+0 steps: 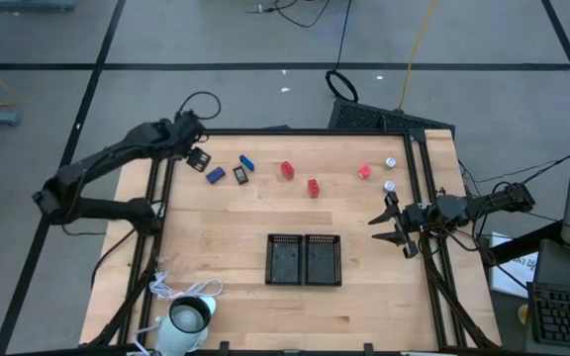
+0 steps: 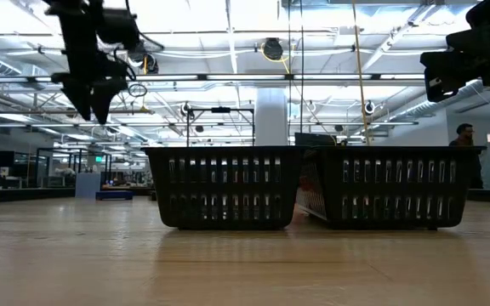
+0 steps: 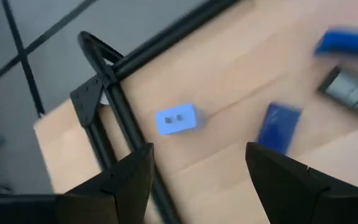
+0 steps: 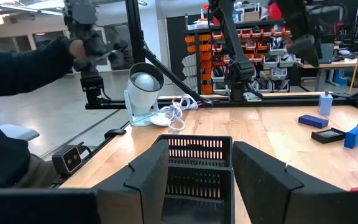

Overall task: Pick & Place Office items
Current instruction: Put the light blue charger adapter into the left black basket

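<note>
**Left arm poised over the far-left blocks, trays not yet filled**

High view: the left gripper [image 1: 198,158] hangs above the far-left corner of the pale wooden table [image 1: 226,307], just beside a light blue block [image 1: 216,175], a dark flat piece [image 1: 240,173] and a deeper blue block [image 1: 247,161]. Two red blocks [image 1: 287,169] lie farther right, a third red piece [image 1: 364,171] and two silvery round bits [image 1: 390,163] near the right edge. The two black rectangular trays [image 1: 304,259] sit side by side mid-table and look empty, so sorting seems barely begun. The right gripper [image 1: 396,223] waits at the right edge, jaws parted. Bare wood between items and trays leaves open room for carrying.

Low view: the trays' slatted walls [image 2: 224,187] stand upright, touching; both arms hang clear above them.

Left wrist view: the dark fingers [image 3: 129,180] are spread wide and empty, the light blue block [image 3: 176,119] between them and close to the black frame rail [image 3: 114,93], which narrows the approach on that side.

Right wrist view: parted, empty fingers [image 4: 148,174] face the trays; a white cup-like lamp [image 4: 143,87] stands beyond.
</note>
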Robot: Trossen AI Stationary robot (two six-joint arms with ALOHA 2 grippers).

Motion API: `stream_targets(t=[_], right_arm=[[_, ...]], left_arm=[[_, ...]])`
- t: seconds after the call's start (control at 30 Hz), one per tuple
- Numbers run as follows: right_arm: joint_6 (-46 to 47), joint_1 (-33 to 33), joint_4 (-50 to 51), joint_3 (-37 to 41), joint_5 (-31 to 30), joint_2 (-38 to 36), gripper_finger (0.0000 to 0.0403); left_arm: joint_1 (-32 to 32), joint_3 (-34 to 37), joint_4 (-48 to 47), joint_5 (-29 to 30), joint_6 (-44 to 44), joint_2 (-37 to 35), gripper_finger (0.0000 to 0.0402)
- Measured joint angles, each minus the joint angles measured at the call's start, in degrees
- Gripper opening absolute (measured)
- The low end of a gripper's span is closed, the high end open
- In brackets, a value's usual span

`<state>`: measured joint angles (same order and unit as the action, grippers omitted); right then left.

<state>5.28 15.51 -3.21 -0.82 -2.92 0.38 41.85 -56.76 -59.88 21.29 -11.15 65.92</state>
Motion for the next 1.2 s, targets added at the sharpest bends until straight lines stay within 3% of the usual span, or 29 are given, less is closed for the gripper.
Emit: stream_targets(t=[0.1, 0.2, 0.43, 0.9, 1.2], right_arm=[[0.0, 0.0, 0.0, 0.0, 0.0, 0.0, 0.0169], [0.0, 0.0, 0.0, 0.0, 0.0, 0.0, 0.0169], [0.0, 0.0, 0.0, 0.0, 0.0, 0.0, 0.0169], [0.0, 0.0, 0.0, 0.0, 0.0, 0.0, 0.0169], [0.0, 0.0, 0.0, 0.0, 0.0, 0.0, 0.0169]], left_arm=[[3.8, -0.2, 0.0, -4.1, 11.9, 3.0, 0.0253], [7.5, -0.5, -0.2, -7.9, 14.5, 6.2, 0.0253], [13.3, -0.9, -0.3, -9.5, 8.4, 13.7, 0.0253], [14.1, -0.7, 4.6, -10.8, -6.0, 19.0, 0.0304], [14.1, -0.6, 4.8, -5.9, -11.9, 23.0, 0.0312]])
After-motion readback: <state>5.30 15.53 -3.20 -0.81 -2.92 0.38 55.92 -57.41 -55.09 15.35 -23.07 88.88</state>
